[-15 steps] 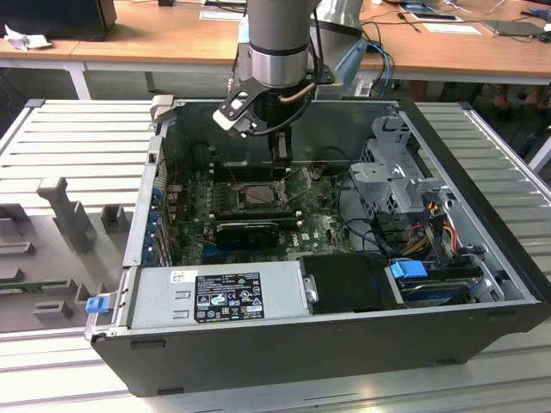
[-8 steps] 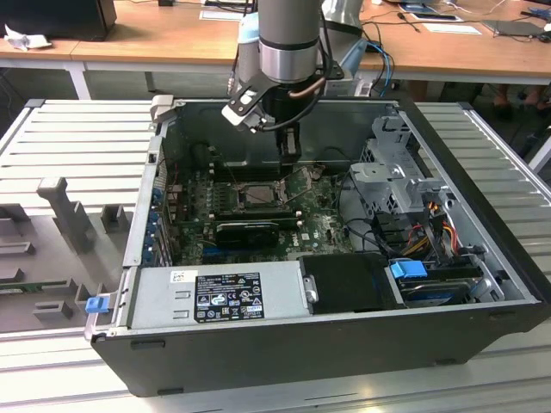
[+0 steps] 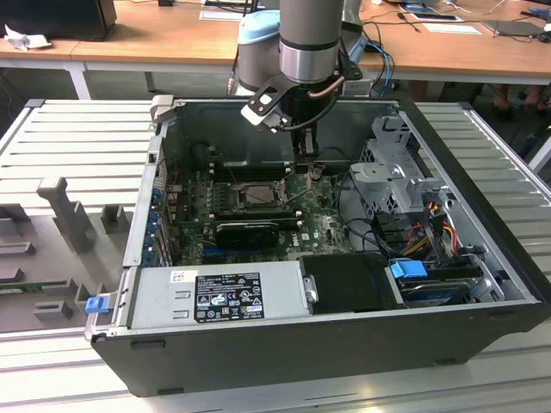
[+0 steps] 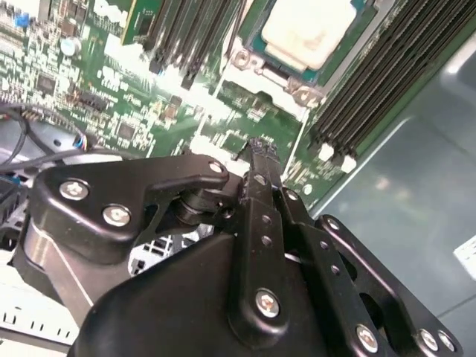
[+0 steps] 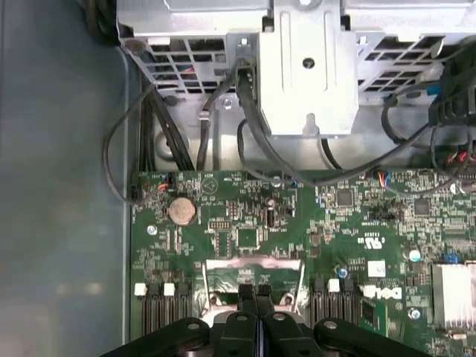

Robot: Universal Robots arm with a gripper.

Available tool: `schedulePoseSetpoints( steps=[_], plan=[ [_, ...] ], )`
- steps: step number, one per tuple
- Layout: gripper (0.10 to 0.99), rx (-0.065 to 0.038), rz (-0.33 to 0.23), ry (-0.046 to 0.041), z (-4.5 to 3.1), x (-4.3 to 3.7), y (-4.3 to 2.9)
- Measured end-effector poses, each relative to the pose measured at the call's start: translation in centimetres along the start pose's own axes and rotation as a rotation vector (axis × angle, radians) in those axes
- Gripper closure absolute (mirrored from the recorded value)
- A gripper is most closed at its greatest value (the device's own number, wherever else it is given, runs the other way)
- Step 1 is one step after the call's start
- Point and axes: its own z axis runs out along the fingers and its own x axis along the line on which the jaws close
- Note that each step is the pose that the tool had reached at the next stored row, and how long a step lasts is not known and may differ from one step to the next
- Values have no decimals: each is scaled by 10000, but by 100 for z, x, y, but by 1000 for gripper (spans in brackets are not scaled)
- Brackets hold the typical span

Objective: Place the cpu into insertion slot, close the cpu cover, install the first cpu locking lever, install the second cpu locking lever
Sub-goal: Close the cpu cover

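Nearest, we count one grey power supply (image 3: 215, 292) at the near wall of one open computer case (image 3: 284, 361). Behind it, on the green motherboard (image 3: 318, 228), one cpu (image 4: 309, 30) lies pale face up in the one insertion slot (image 3: 258, 196). One pincer (image 5: 255, 291) hangs just beside that slot, closed tight with nothing in its grip. Cables (image 5: 253, 141) crowd one metal drive cage (image 5: 305, 67) alongside. Everything sits on a slatted metal bench (image 3: 77, 129); wooden benches (image 3: 172, 34) stand beyond.

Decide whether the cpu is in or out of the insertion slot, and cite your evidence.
In. In the second wrist view the cpu lies flat, its pale face ringed by its green edge.
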Motion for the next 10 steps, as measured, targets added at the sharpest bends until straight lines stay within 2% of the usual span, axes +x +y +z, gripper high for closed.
schedulePoseSetpoints(
  steps=[3,7,10],
  plan=[
    [980,1,0,2,8,2,95],
    [980,5,0,-1,29,3,169],
    [980,59,2,-4,38,3,220]
  ],
)
